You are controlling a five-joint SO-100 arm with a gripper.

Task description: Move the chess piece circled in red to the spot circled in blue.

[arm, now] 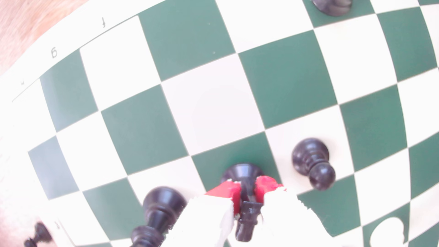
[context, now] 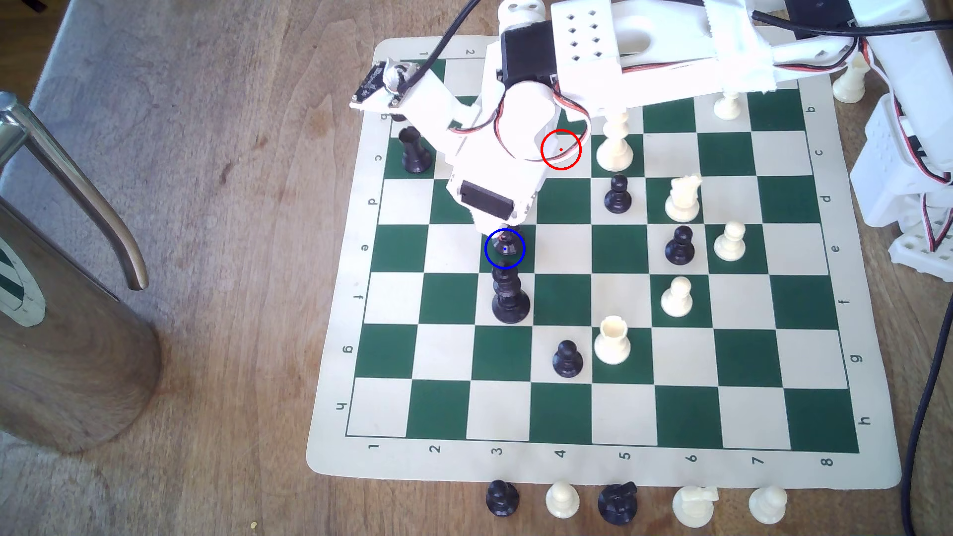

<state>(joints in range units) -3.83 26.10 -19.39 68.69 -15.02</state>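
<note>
The chess piece (arm: 242, 173), a black knight, is clamped between my red-padded fingers (arm: 226, 192), its round base over a dark green square. My gripper (arm: 248, 186) is shut on it. In the exterior view my gripper (context: 508, 233) hangs over the spot (context: 489, 257), the dark green square inside the blue ring, and the chess piece (context: 505, 246) shows dark inside that ring. I cannot tell whether its base touches the board. The red ring (context: 561, 149) marks a cream square partly covered by my arm.
A tall black piece (context: 509, 299) stands one square nearer, close to the spot. Black pawns (context: 617, 195) and white pieces (context: 682, 198) dot the board to the exterior view's right. A metal jug (context: 67, 309) stands at that view's left. Captured pieces (context: 562, 499) line the mat's near edge.
</note>
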